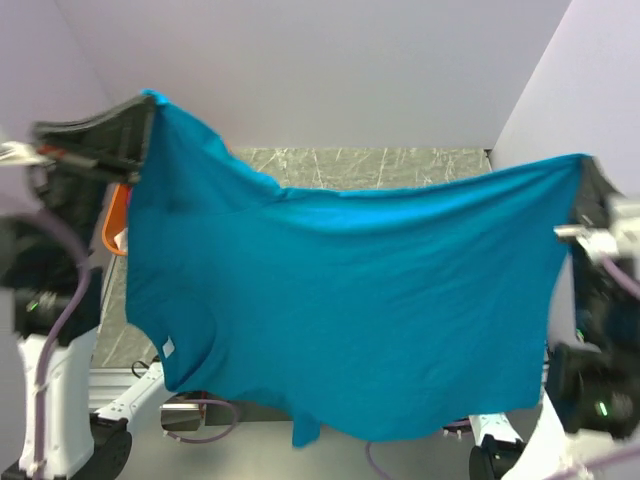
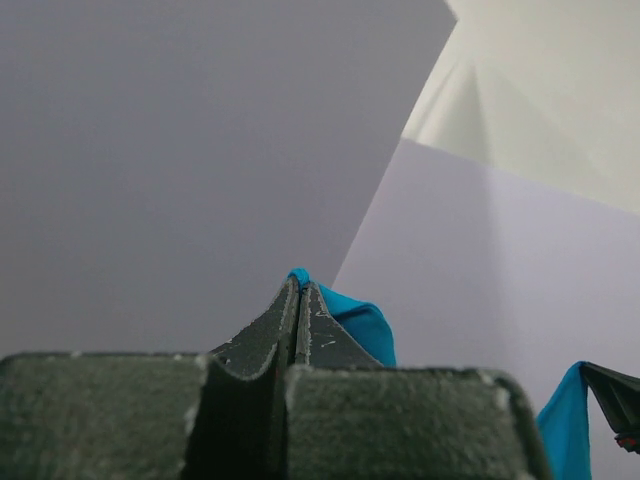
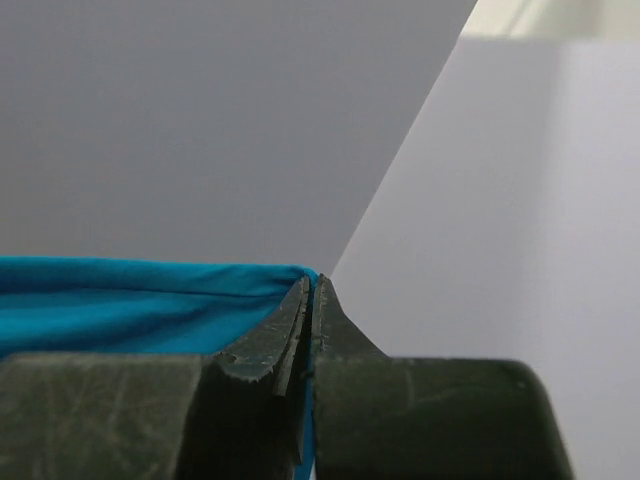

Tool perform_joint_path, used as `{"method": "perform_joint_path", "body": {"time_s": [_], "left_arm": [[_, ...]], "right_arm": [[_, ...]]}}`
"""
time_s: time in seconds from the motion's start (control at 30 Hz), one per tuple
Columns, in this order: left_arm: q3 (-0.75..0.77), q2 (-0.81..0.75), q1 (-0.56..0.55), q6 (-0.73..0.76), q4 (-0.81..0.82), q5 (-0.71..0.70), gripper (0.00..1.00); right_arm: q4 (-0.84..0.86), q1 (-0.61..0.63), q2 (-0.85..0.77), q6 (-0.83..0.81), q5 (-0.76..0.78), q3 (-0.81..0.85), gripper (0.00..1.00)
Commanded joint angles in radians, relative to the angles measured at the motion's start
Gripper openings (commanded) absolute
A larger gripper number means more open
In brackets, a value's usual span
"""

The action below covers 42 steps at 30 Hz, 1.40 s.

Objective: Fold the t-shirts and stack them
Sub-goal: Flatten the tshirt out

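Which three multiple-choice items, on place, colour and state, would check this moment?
1. Where is the t-shirt? A lying flat; B hanging spread between left gripper and right gripper; C bunched in one gripper.
2. Its colour? A magenta; B salmon; C teal-blue.
3. The jaws? A both open; B both shut on fabric; C only the left shut.
Key: 1 B, the top view shows it stretched corner to corner in the air; 2 C, it is teal in every view; 3 B, each wrist view shows closed fingers pinching teal cloth.
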Motion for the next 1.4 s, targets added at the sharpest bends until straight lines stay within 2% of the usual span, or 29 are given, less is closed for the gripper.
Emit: {"method": "perform_joint_path", "body": {"time_s": [0.0, 0.03, 0.2, 0.3, 0.43, 0.5, 0.57, 0.67, 0.73, 0.83, 0.97, 1.13, 1.37], "left_arm": [[-0.158, 0.041, -0.002, -0.009, 0.079, -0.004, 0.01], [-0.197, 0.049, -0.002, -0.014, 0.096, 0.001, 0.01], [-0.415, 0.165, -0.006, -0.036, 0.225, 0.042, 0.01], [-0.483, 0.274, -0.014, -0.026, 0.301, 0.016, 0.01], [-0.468, 0.504, -0.02, -0.048, 0.377, 0.016, 0.0], [-0.396, 0.674, -0.028, -0.048, 0.385, 0.009, 0.0], [-0.325, 0.849, -0.033, -0.042, 0.365, -0.008, 0.0], [-0.112, 1.053, -0.033, -0.049, 0.322, -0.013, 0.0], [-0.028, 1.139, -0.033, -0.063, 0.291, -0.017, 0.0], [0.146, 1.279, -0.033, -0.066, 0.218, -0.01, 0.0], [0.365, 1.432, -0.026, -0.068, 0.116, -0.004, 0.01], [0.428, 1.496, -0.008, -0.1, 0.113, 0.027, 0.01], [0.306, 1.445, 0.006, -0.108, 0.173, 0.09, 0.01]], "right_arm": [[0.095, 0.001, -0.039, -0.017, 0.027, -0.172, 0.0], [0.127, 0.003, -0.051, -0.017, 0.013, -0.268, 0.0], [0.158, -0.002, -0.015, 0.0, -0.038, -0.47, 0.0], [0.247, -0.007, 0.049, 0.006, -0.07, -0.609, 0.0], [0.498, -0.007, 0.233, -0.014, -0.068, -0.809, 0.0], [0.59, -0.007, 0.336, -0.029, -0.058, -0.834, 0.0], [0.641, -0.005, 0.515, -0.045, -0.055, -0.805, 0.0], [0.641, -0.005, 0.739, -0.052, -0.036, -0.707, 0.0], [0.62, -0.005, 0.876, -0.046, -0.015, -0.618, 0.0], [0.574, -0.005, 1.009, -0.043, 0.02, -0.501, 0.0], [0.554, -0.005, 1.096, -0.029, 0.062, -0.409, 0.0], [0.531, -0.005, 1.122, -0.02, 0.054, -0.366, 0.0], [0.517, -0.005, 1.079, -0.005, 0.007, -0.41, 0.0]]}}
